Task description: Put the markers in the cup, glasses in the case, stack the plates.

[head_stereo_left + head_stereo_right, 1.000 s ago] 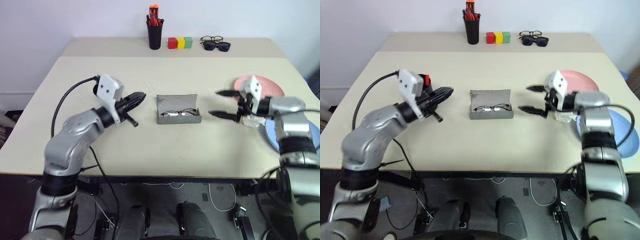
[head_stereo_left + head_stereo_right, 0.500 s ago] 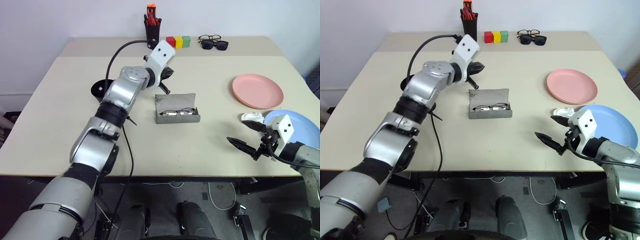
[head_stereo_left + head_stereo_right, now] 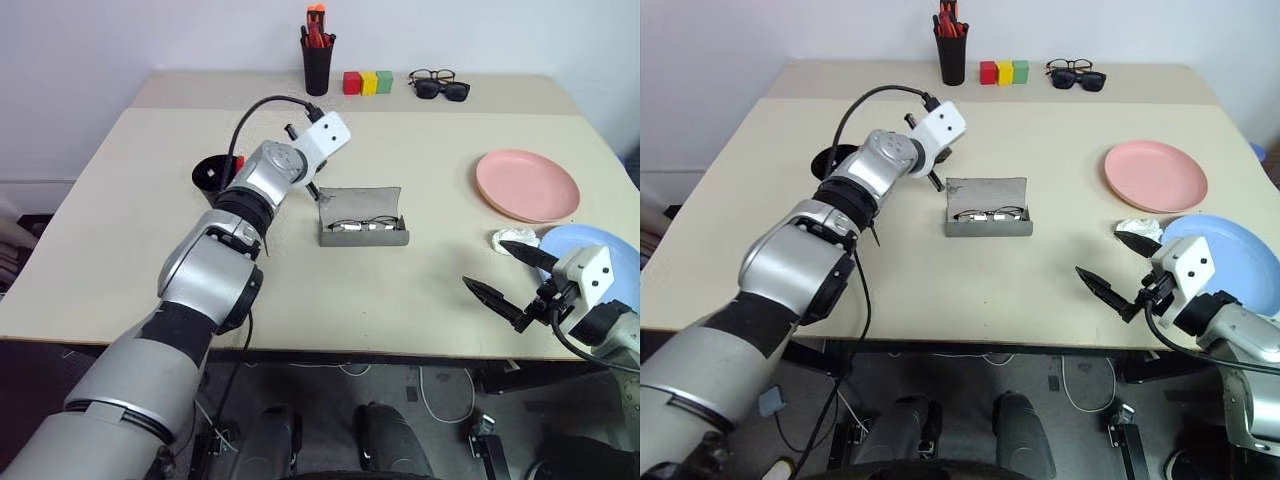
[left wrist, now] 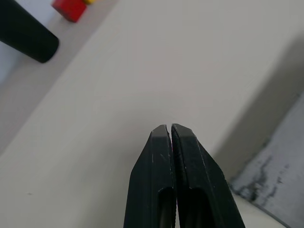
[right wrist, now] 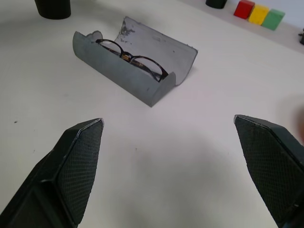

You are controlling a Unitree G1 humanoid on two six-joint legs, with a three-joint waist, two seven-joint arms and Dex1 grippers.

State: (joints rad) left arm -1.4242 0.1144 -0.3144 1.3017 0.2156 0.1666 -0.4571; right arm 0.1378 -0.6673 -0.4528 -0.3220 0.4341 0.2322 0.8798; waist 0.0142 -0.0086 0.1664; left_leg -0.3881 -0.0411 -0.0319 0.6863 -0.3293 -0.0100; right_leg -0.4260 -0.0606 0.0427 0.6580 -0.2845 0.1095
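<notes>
A: Change since a second back: I've swung my left gripper (image 4: pixel 171 130) from beside the cup (image 3: pixel 212 176) over to the raised lid of the case (image 3: pixel 364 217). Right gripper (image 3: pixel 508 274) is pulled back off the plates toward the table (image 3: pixel 140 250) edge.

B: Gripper states?

A: Left: fingers pressed together, holding nothing, tip just behind the case lid. Right: jaws spread wide, nothing between them, aimed at the case.

B: Task items?

A: Glasses (image 3: pixel 362 225): lying inside the case, lid not yet closed. Cup: left of the case, something red showing at its rim, so I judge at least one marker is in; the other I can't confirm. Pink plate (image 3: pixel 527 184): right of the case. Blue plate (image 3: pixel 598 258): nearer me than the pink one, apart from it. Stacking is not done.

B: Other items?

A: Pen holder (image 3: pixel 317 62), three coloured blocks (image 3: pixel 364 82) and two spare spectacles (image 3: pixel 440 85) sit far behind the case. A crumpled white scrap (image 3: pixel 505 238) touches the blue plate's rim and might snag the lift.
</notes>
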